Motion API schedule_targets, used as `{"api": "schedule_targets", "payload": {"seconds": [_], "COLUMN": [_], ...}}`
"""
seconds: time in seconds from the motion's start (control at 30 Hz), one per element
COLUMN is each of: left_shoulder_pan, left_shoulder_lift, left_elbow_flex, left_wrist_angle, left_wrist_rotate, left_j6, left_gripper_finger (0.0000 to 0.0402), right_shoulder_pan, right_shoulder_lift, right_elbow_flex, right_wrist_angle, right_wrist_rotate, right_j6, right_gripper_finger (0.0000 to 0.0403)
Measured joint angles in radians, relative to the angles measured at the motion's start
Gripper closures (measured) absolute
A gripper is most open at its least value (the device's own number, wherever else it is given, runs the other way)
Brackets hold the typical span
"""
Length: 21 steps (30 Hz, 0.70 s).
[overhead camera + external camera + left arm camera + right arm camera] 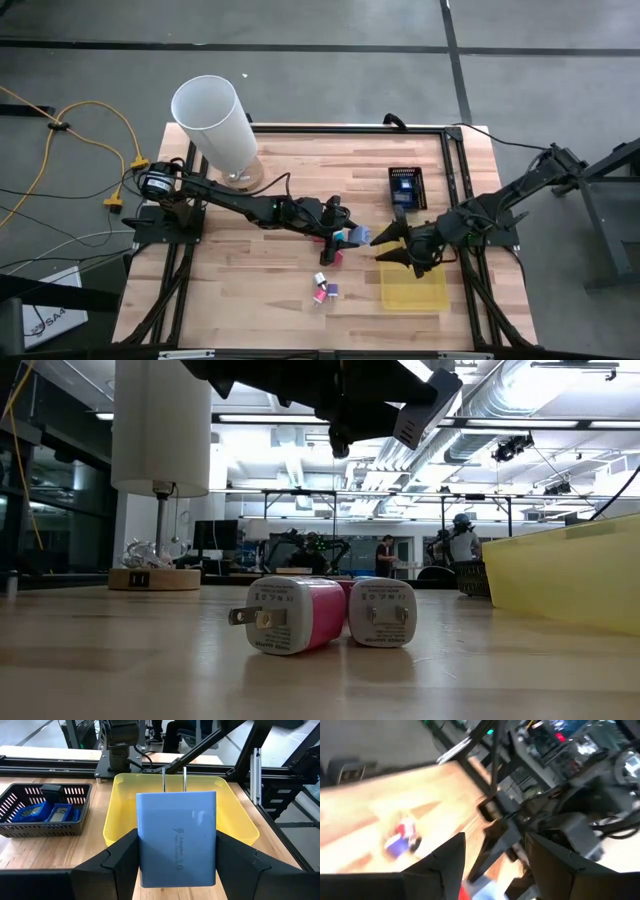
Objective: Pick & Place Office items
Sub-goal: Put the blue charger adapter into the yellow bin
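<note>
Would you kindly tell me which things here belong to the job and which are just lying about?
Job:
- blue charger, held in the left gripper
- pink charger and the white one beside it
- yellow tray

Lying about:
- white cylinder
- black basket

The left arm is reaching from the table's left edge toward the middle, its left gripper (347, 235) hanging above the surface with both fingers (120, 857) pressing the sides of a blue charger (177, 844). The right arm is stretching in opposite, its right gripper (385, 243) standing parted and holding nothing.
</note>
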Motion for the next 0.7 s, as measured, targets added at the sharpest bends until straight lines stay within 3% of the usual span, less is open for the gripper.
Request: {"api": "schedule_targets", "payload": {"seconds": [0.23,0.7], "left_shoulder_pan": [0.000,0.000], "left_shoulder_lift": [0.000,0.000], "left_elbow_flex": [0.000,0.000], "left_wrist_angle": [0.000,0.000], "left_wrist_rotate": [0.000,0.000], "left_j6": [0.000,-0.001], "left_gripper_finger": [0.0193,0.0193], "right_shoulder_pan": [0.012,-0.021], "right_shoulder_lift": [0.000,0.000], "right_elbow_flex": [0.000,0.000], "right_wrist_angle": [-0.121,-0.116], "right_wrist_rotate": [0.002,-0.070], "right_j6": [-0.027,-0.060], "right_gripper_finger": [0.0209,0.0209]}}
